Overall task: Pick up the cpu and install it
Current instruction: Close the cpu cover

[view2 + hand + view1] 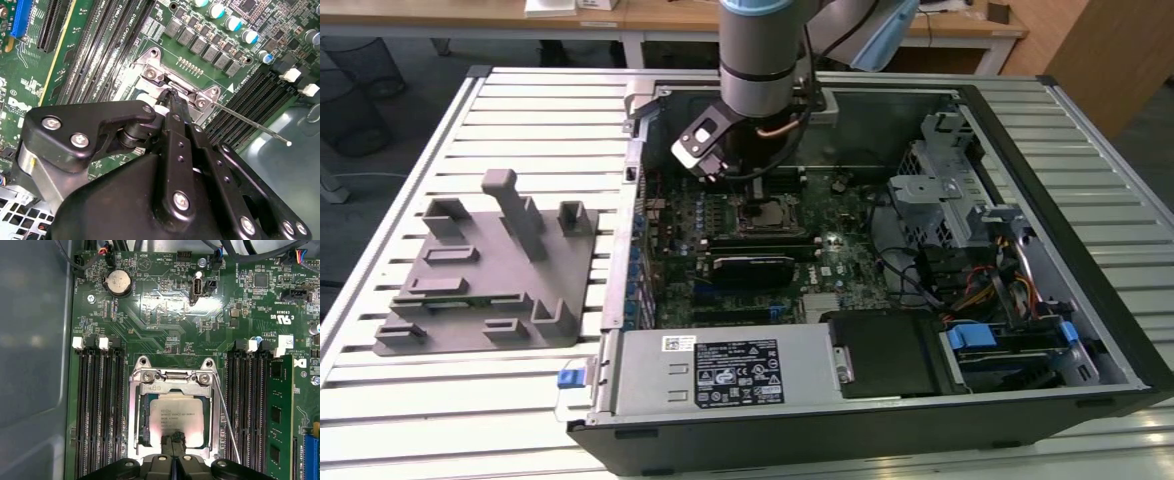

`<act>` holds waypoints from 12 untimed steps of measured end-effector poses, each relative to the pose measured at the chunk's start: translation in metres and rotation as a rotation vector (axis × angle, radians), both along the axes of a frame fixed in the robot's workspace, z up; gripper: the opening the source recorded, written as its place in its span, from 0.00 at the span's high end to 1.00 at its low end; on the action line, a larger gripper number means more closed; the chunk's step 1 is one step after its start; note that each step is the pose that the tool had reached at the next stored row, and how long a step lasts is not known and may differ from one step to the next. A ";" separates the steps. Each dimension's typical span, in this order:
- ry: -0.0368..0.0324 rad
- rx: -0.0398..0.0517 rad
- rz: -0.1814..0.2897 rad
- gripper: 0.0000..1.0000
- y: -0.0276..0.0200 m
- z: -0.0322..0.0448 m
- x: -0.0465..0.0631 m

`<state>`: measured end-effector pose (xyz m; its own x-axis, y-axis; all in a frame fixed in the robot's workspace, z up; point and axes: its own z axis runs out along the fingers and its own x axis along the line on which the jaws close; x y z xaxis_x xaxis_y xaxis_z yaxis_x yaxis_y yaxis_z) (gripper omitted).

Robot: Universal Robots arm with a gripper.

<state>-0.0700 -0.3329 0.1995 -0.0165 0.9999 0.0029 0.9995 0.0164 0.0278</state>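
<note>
Starting at the exterior view's left: a grey moulded plastic fixture (480,270) with upright posts and shallow pockets, resting on the slatted metal table (454,420), well apart from the work. Probably a parking stand for parts, kept out of the arm's way. Moving rightward, a black open-sided computer case (854,435) laid flat, putting the green motherboard (847,270) face up, presumably to allow a straight descent from above. Hanging over the board's middle, the grey-and-blue robot arm (761,50), its black gripper (750,190) lowered to the square metal-framed socket (145,390). Shown in the first wrist view: the cpu (175,415), a flat square chip with a shiny silver top, lying inside the socket's frame, level and square to it by the look of things, so apparently seated already. Poised over the chip's edge, the gripper with fingertips (168,440) drawn together and nothing between them — clenched on empty air, touching the silver top or just above it; cannot tell which. Likely held so for a press or a check rather than a grasp. Just beside the frame, a thin steel retaining lever (225,415) angling out across the black memory slots (245,405), seemingly unhooked. Further toward the exterior view's right, a grey metal drive cage (927,195) and bundled cables (974,290) — clear of the socket.
</note>
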 end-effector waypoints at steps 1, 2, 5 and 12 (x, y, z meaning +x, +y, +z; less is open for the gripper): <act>0.0000 -0.0001 0.000 0.89 0.0000 0.0000 0.000; 0.0001 0.0000 0.000 0.89 0.0000 -0.0001 0.001; 0.0008 0.0004 0.000 0.89 0.0001 -0.0002 0.004; 0.0024 0.0001 0.000 0.89 0.0000 0.0016 0.007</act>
<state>-0.0626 -0.3329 0.2011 -0.0164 0.9999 0.0030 0.9995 0.0163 0.0254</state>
